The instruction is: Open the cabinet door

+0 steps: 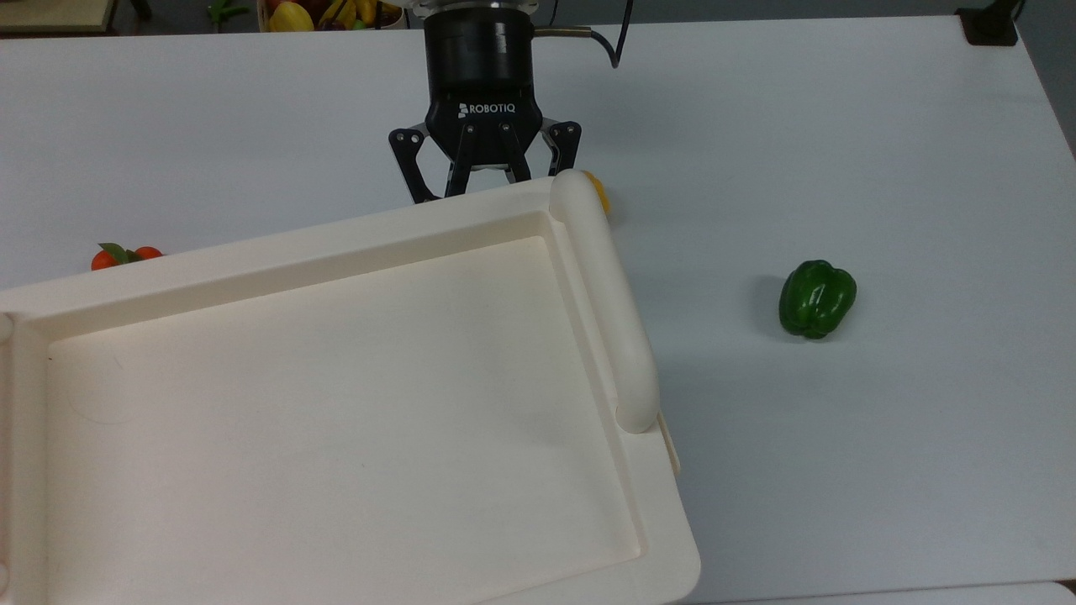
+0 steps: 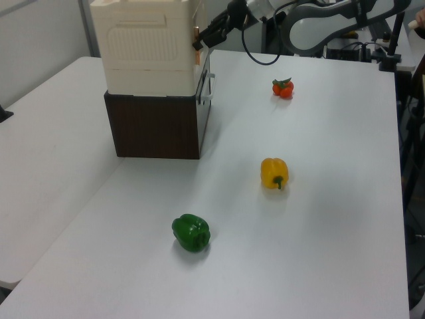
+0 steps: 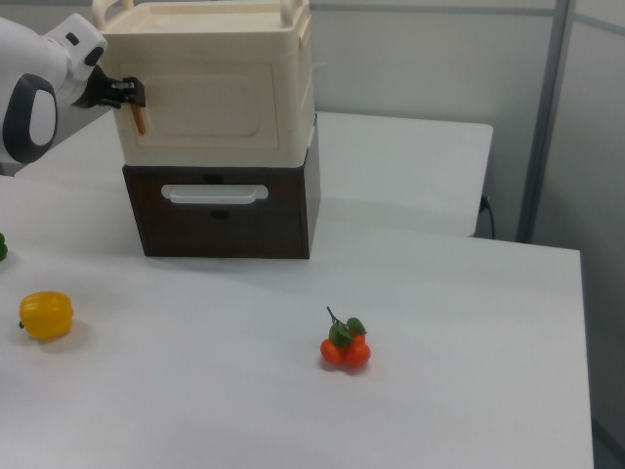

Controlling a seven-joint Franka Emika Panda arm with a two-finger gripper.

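The cream cabinet (image 3: 210, 98) stands on a dark brown base. In the top view its big recessed top (image 1: 336, 403) takes up the lower left. The cabinet door (image 3: 205, 107) is the bordered panel on the front face in the right view, lying flush with the cabinet. A small brown fitting (image 3: 139, 119) sits at the door's left edge in the right view. My gripper (image 1: 472, 186) is open at that edge, its fingertips hidden behind the cabinet top's rim in the top view. In the left view the gripper (image 2: 199, 44) touches the cabinet's upper right corner, beside the brown fitting (image 2: 196, 34).
A green pepper (image 1: 817, 298) lies on the white table at the top view's right. A yellow pepper (image 2: 274, 173) and small tomatoes (image 2: 283, 87) lie in front of the cabinet. The base has a drawer with a cream bar handle (image 3: 213, 193).
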